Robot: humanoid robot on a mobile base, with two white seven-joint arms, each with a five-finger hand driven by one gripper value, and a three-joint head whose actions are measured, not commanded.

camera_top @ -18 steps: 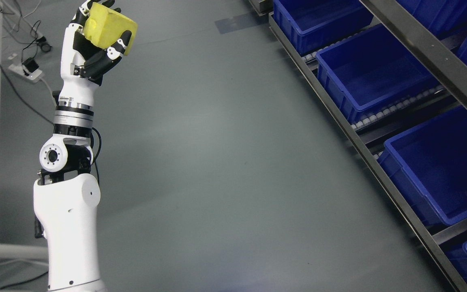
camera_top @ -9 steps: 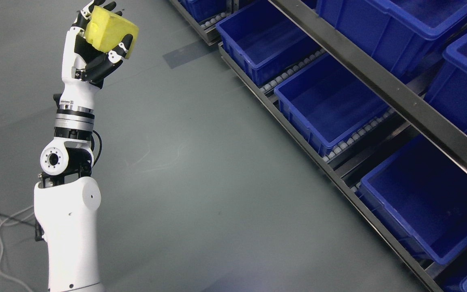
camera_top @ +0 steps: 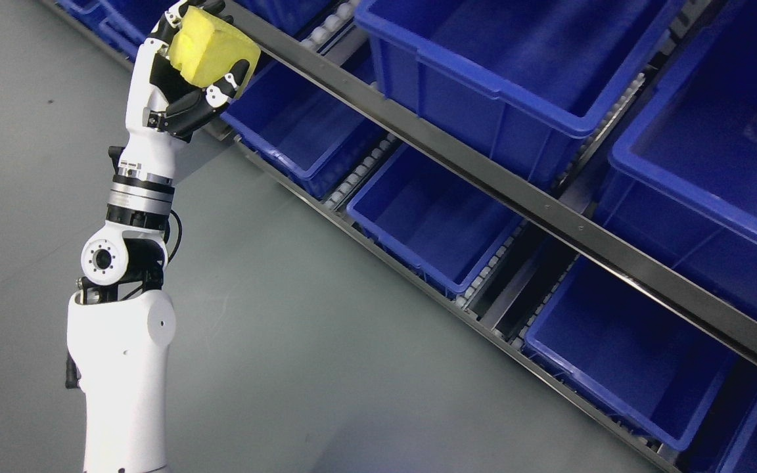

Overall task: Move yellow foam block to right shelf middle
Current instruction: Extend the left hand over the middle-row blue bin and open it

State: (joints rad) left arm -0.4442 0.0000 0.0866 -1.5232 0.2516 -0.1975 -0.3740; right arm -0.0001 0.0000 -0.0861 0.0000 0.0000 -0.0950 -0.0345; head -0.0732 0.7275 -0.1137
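Observation:
My left hand (camera_top: pixel 184 72) is raised at the upper left and is shut on the yellow foam block (camera_top: pixel 214 46). Black fingers (camera_top: pixel 221 89) wrap the block from below and from behind. The hand is in front of the left end of the shelf's metal rail (camera_top: pixel 457 161). The shelf fills the right side and holds blue bins on two levels: an upper-level bin (camera_top: pixel 483 85) and lower-level bins (camera_top: pixel 431 223). The right arm does not show.
Grey floor (camera_top: pixel 286 341) lies at the left and bottom. More blue bins stand at the lower right (camera_top: pixel 621 355), far right (camera_top: pixel 713 171) and behind the hand (camera_top: pixel 299 131). Roller tracks (camera_top: pixel 359 174) run between the bins.
The whole picture has shifted, so the camera has turned toward the shelf, which now fills much more of the view. The left hand still holds the block, raised as before.

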